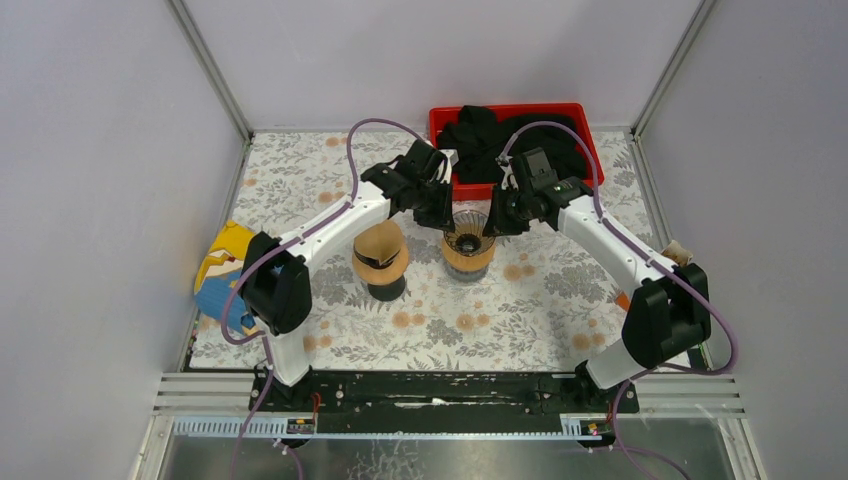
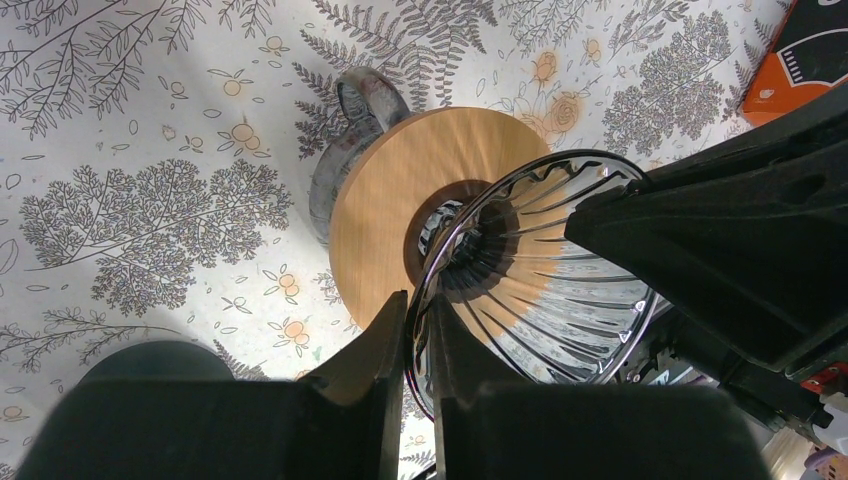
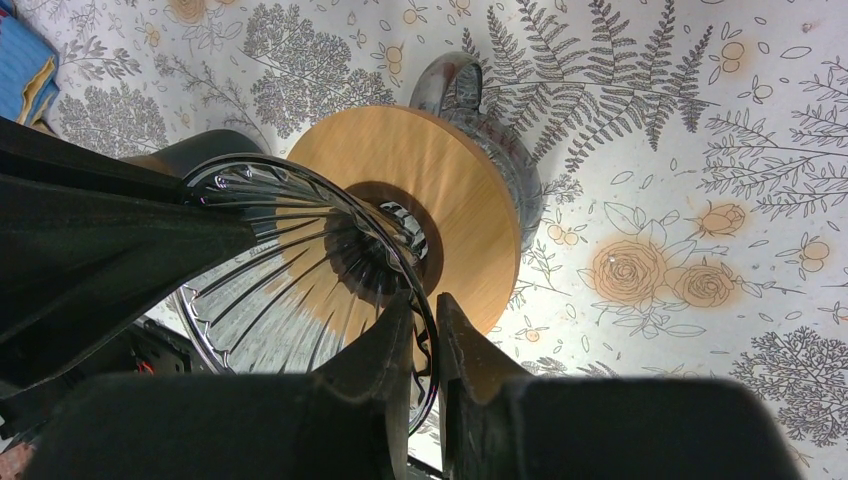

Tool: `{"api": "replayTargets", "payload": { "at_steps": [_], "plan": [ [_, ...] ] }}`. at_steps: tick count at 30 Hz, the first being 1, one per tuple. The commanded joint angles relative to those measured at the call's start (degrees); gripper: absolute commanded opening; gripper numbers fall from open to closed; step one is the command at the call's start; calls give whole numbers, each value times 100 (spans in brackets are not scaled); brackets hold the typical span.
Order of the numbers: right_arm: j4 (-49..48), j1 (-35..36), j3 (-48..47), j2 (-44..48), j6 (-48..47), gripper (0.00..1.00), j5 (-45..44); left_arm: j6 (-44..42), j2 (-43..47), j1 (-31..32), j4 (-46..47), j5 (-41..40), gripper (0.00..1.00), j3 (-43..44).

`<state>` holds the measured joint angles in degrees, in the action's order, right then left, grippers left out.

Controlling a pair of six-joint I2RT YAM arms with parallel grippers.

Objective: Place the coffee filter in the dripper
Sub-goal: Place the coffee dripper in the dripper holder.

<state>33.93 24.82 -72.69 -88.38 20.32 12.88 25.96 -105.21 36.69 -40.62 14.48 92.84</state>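
I hold the ribbed clear-glass dripper (image 2: 540,300) by its rim, left jaws and right jaws clenched on opposite sides; next, one must release to fetch the brown paper filter (image 1: 380,245).

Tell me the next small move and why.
Probably open the left gripper and lift it off the dripper rim. Both grippers pinch that rim, the right gripper on the opposite side, and the dripper is empty. The brown filters sit on the left, so that gripper looks best placed to fetch one.
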Motion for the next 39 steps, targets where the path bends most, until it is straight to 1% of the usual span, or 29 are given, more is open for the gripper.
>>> {"api": "replayTargets", "payload": {
  "at_steps": [1,15,27,28,29,33,35,39],
  "plan": [
    [363,57,-57,-382,-156,0,-73,-202,-322,144,-177,36,11,-132],
    [394,61,9,-631,-236,0,-419,-233,-465,206,-230,-125,11,-339],
    [374,66,51,-663,-292,0,-467,-217,-363,286,-233,-346,12,-538],
    [363,63,34,-626,-285,1,-443,-213,-330,286,-228,-372,12,-500],
    [353,64,18,-582,-278,2,-420,-208,-303,289,-227,-384,15,-458],
    [333,63,-79,-365,-265,12,-383,-218,-237,285,-228,-434,21,-244],
    [349,59,-138,-289,-267,17,-388,-214,-222,286,-227,-480,22,-138],
    [366,67,-212,-162,-252,23,-468,-206,-241,280,-232,-525,23,104]
  ]
}}
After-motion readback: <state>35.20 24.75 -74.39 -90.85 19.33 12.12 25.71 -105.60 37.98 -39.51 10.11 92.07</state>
